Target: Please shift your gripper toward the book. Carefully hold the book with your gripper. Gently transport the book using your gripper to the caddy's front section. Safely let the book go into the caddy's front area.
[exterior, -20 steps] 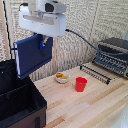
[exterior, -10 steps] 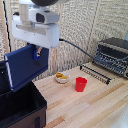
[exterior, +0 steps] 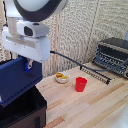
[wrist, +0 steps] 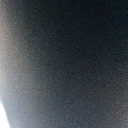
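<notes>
Claw [exterior: 28,64] grips book [exterior: 18,80], tilted, just above caddy [exterior: 22,112].
Bench [exterior: 85,107]: red cup [exterior: 81,84] and bowl [exterior: 62,77] well apart from caddy, toaster oven [exterior: 112,55] farther. Next, prob.: level book over front section, lower w/o clipping rim, then release.

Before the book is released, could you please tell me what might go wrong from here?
1. The book hangs tilted above the caddy; released like this, it may catch the rim or divider rather than drop in.
2. The gripper seems to hold it near one upper corner, so it could swing or slip.
3. The wrist view is filled with dark blur, so it cannot confirm alignment.
</notes>
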